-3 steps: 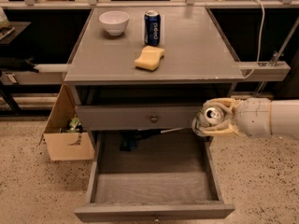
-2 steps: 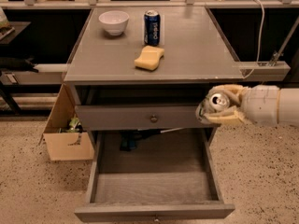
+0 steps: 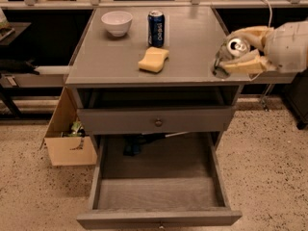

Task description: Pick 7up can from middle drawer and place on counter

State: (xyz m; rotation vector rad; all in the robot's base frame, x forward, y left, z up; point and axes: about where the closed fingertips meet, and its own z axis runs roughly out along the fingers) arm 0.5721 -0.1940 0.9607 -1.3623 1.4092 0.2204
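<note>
My gripper [image 3: 237, 52] is shut on the 7up can [image 3: 235, 48], a silvery can with its shiny top and pull tab facing the camera. It is held tilted at the right front corner of the counter [image 3: 192, 47]. I cannot tell whether the can touches the surface. The middle drawer [image 3: 159, 191] is pulled fully open below, and its grey floor is bare.
On the counter stand a white bowl [image 3: 117, 22], a tall dark-blue can [image 3: 156, 28] and a yellow sponge [image 3: 153, 59]. The drawer front with a round knob [image 3: 158, 122] is shut above the open drawer. A cardboard box [image 3: 67, 136] sits on the floor to the left.
My gripper has lifted the 7up can from beside the shut drawer front up and to the right, to the counter's right front corner.
</note>
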